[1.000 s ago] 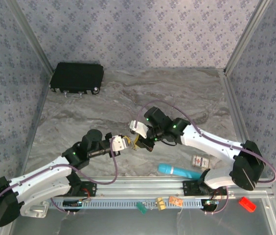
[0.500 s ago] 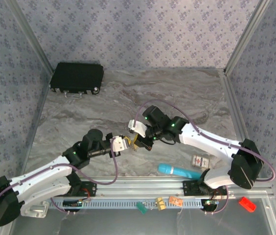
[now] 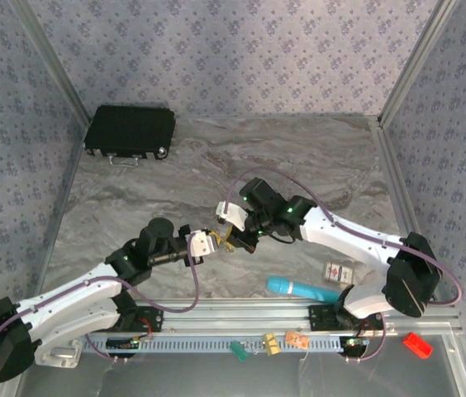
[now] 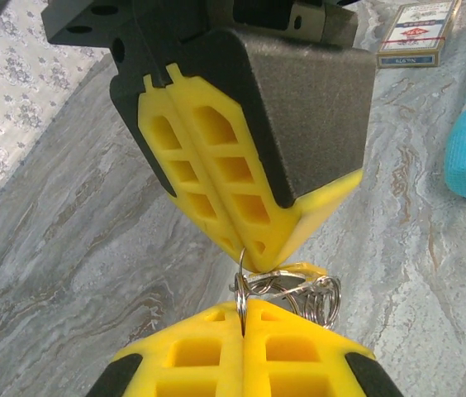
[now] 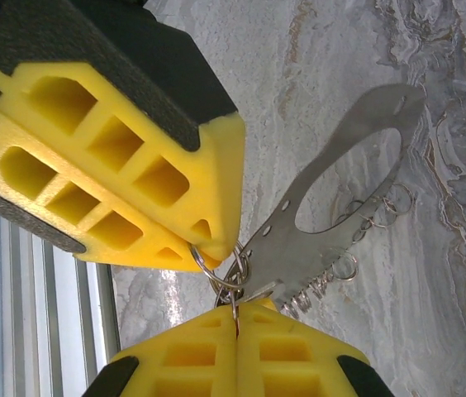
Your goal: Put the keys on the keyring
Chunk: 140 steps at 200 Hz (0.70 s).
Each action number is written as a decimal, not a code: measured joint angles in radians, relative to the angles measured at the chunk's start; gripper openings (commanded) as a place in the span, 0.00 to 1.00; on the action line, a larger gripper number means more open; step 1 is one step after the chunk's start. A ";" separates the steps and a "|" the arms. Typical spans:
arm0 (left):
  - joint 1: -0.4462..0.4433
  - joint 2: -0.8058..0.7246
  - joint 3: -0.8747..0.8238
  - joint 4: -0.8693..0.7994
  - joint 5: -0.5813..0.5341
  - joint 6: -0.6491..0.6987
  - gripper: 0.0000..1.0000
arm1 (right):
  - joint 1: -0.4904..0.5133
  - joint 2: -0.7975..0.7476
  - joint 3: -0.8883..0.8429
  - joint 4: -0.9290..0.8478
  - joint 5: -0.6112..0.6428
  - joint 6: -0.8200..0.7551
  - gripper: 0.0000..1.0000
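- The grey marbled worktop (image 3: 299,157) is being seen spread beneath both tools, which are being held above its middle, tip to tip.
- A black case (image 3: 130,130) is being shown lying well beyond the left tool, off to its left at the far corner.
- The left tool (image 4: 243,316) is being pressed fully together, and a thin wire loop of the keyring (image 4: 314,291) is being pinched between its yellow fingertips.
- The right tool (image 5: 235,318) is likewise being pressed closed on a wire loop of the keyring, with its tips being pointed at the left tool's tips, just apart from them.
- A turquoise cylinder (image 3: 301,289) is being shown lying flat, back from the right tool towards the arm bases.
- A card box (image 3: 338,272) is being shown just beside that cylinder, well apart from both tools.
- A flat metal plate (image 5: 344,194), with an oval opening and a toothed edge, is being dangled from the keyring just past the right tool's tips.
- A green piece (image 3: 238,351), an orange piece (image 3: 297,340) and a red piece (image 3: 417,344) are being shown behind both tools, past the rail.
- The keyring is being held bunched in the gap between the two tools, gripped from both sides.
- A string of small rings (image 5: 365,223) is being shown hanging beside the plate.
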 measured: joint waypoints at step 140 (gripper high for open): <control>-0.009 -0.003 0.000 0.027 -0.008 -0.040 0.00 | -0.040 0.021 0.043 -0.048 -0.027 0.064 0.42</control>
